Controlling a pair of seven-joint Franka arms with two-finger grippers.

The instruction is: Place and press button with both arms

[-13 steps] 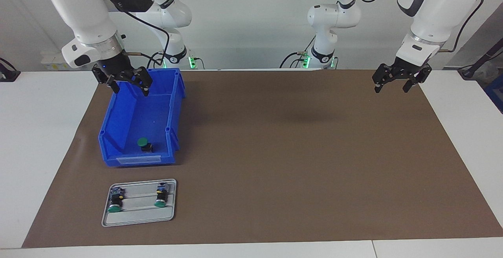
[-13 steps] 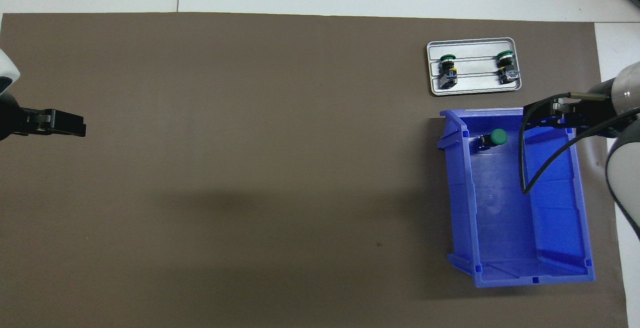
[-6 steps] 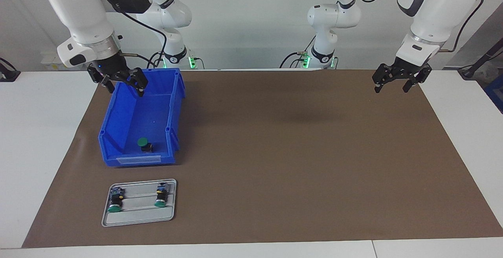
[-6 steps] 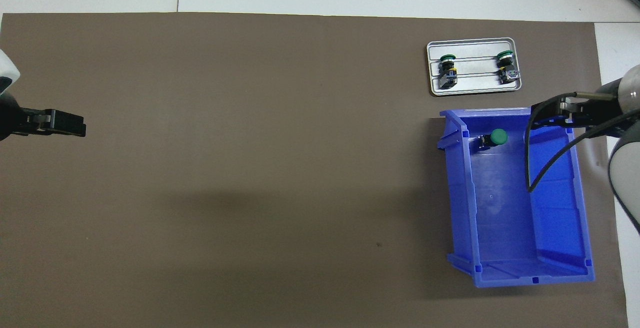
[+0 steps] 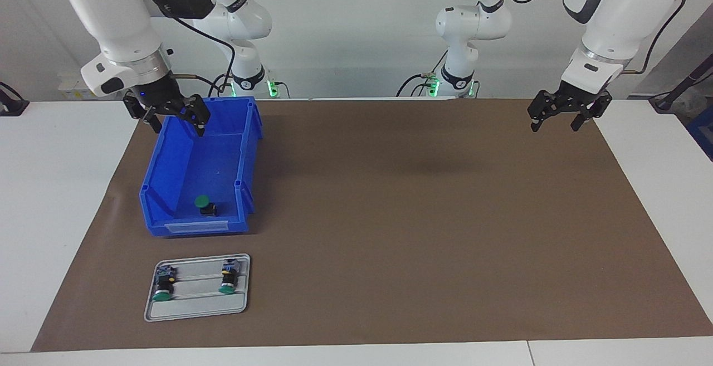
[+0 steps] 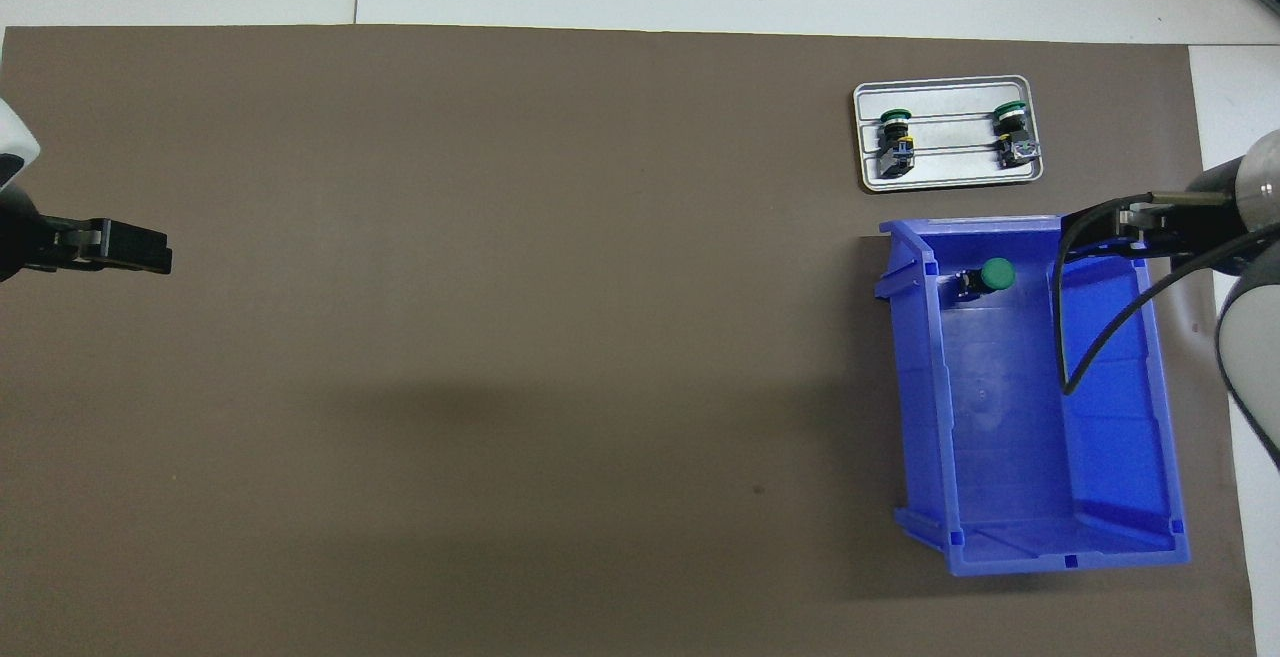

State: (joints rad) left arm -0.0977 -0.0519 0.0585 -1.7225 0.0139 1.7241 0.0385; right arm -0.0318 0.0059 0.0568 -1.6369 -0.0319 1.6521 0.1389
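Three buttons are being counted in all. One button (image 5: 205,205) is being seen in the single blue bin (image 5: 167,160), and two more buttons, the first (image 5: 162,287) and the second (image 5: 227,279), are being carried on the single grey tray (image 5: 195,309). One brown mat (image 5: 418,215) is being shown spread over the one white bench (image 5: 50,188). Two white arms are being counted, the right arm (image 5: 117,26) and the left arm (image 5: 618,15), each being ended by one black claw, so two claws are being seen: the right claw (image 5: 175,126) and the left claw (image 5: 554,126).
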